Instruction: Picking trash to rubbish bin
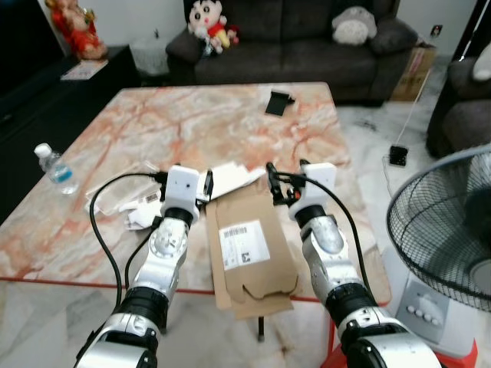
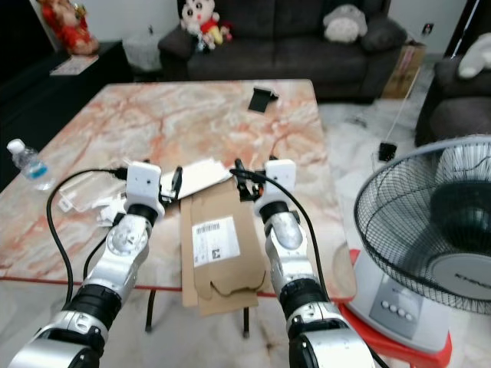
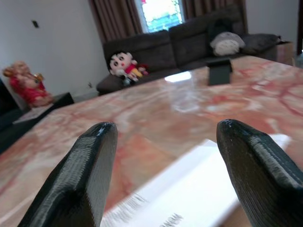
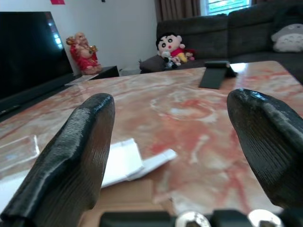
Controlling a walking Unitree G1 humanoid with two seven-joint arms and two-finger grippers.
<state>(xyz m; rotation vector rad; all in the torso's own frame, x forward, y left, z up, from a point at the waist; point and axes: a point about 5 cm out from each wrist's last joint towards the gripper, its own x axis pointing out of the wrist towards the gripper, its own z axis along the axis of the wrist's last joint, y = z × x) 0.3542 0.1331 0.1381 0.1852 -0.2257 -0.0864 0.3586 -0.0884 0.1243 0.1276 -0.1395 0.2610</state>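
Observation:
A flattened brown cardboard mailer (image 1: 249, 249) with a white label lies at the marble table's front edge, and its near end overhangs the edge. A white paper sheet (image 1: 230, 178) lies just beyond it, with clear plastic wrapping (image 1: 113, 195) and crumpled white scraps (image 1: 141, 215) to the left. My left gripper (image 1: 207, 185) hovers open over the white paper (image 3: 199, 189), holding nothing. At the mailer's far right corner, low over the table, my right gripper (image 1: 274, 182) is open and empty too.
A small water bottle (image 1: 55, 169) stands at the table's left edge (image 1: 31, 201). A black folded stand (image 1: 278, 102) sits at the far side. A floor fan (image 1: 449, 230) is close on my right. A dark sofa (image 1: 307, 38) with plush toys lies beyond.

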